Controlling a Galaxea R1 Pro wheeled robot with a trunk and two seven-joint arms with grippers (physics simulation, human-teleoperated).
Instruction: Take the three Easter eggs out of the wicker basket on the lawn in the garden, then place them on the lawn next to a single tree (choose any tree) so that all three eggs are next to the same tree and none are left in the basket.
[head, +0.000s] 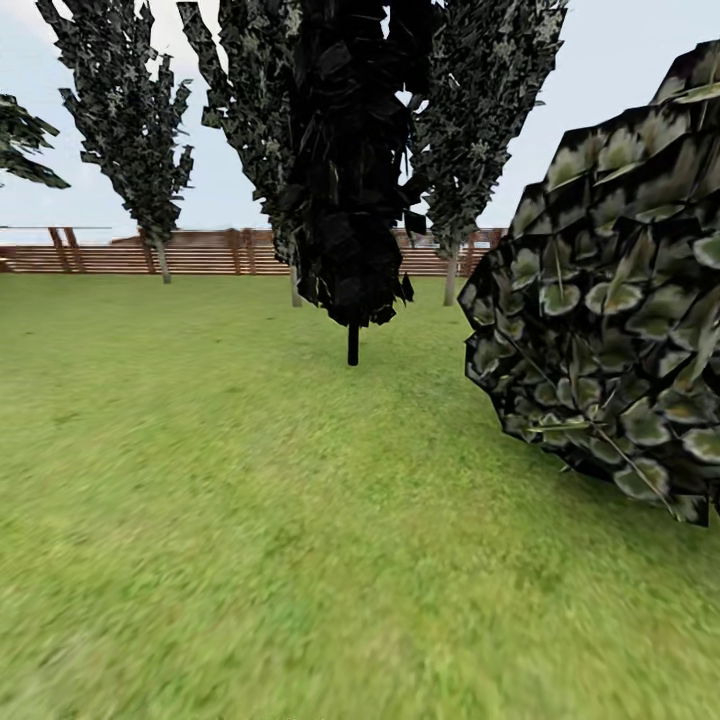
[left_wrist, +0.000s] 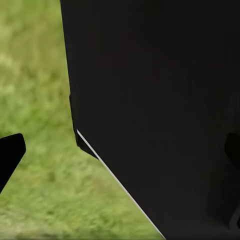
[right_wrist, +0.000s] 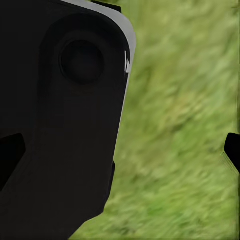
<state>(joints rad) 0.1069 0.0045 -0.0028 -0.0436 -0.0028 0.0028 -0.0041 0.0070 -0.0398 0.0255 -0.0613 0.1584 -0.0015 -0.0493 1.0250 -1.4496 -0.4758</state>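
Green lawn (head: 250, 520); one near-black conifer (head: 350, 150) — one bush (head: 610, 300).

Lawn (head: 250, 520) ahead of me: matt, mottled grass. Fence (head: 200, 255) behind it: brown slatted wood. My body panel (right_wrist: 60, 150): smooth matt black.

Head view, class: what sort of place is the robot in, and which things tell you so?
Most likely a fenced garden: a wide green lawn, a brown slatted wooden fence along the back, and trees, including a near-black conifer, beside a leafy bush.
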